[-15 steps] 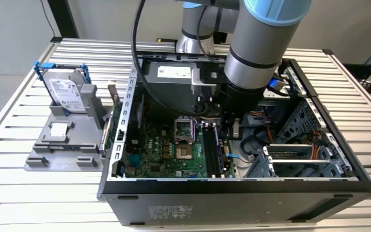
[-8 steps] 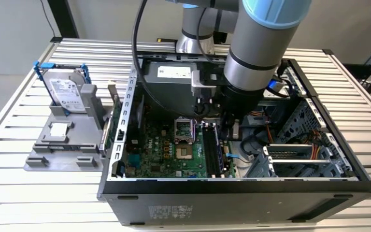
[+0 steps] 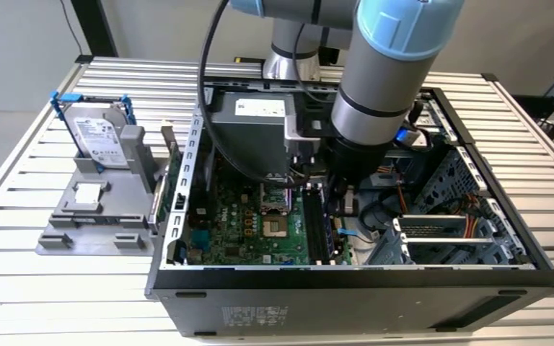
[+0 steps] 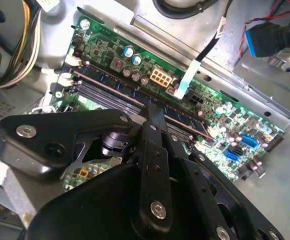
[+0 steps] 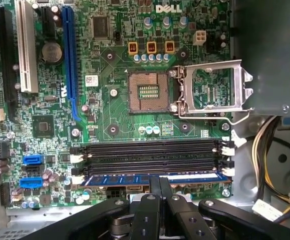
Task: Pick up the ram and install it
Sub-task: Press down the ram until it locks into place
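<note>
ram (image 5: 155, 178) sits edge-up in the slot (image 5: 150, 162) row's outermost position on the motherboard (image 5: 114, 115), inside the case (image 3: 354, 277). gripper (image 5: 160, 187) is right over its middle, fingers (image 5: 155, 184) closed narrowly on the stick's top edge.

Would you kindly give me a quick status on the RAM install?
Gripper down inside the case, fingers closed on the ram. Ram sits along the slot nearest the board edge. Nothing blocking.
</note>
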Tool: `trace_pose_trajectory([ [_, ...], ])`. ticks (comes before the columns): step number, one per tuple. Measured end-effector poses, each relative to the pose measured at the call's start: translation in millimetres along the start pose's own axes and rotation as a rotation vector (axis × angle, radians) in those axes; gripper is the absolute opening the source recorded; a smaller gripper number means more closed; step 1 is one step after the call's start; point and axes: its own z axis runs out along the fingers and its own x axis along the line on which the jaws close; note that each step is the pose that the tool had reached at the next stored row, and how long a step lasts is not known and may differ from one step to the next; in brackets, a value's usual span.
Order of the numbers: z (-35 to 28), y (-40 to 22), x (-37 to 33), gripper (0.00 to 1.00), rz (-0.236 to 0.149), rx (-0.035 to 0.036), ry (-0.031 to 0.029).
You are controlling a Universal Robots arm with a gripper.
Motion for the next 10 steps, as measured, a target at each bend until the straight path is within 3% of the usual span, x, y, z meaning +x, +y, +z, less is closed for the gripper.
trace_pose_trajectory([
  [6,2.7,0.1,0.1,0.00,0.000,-0.0002,0.0003],
  [10,9.5,0.0,0.3,0.00,0.000,-0.0001,0.0000],
])
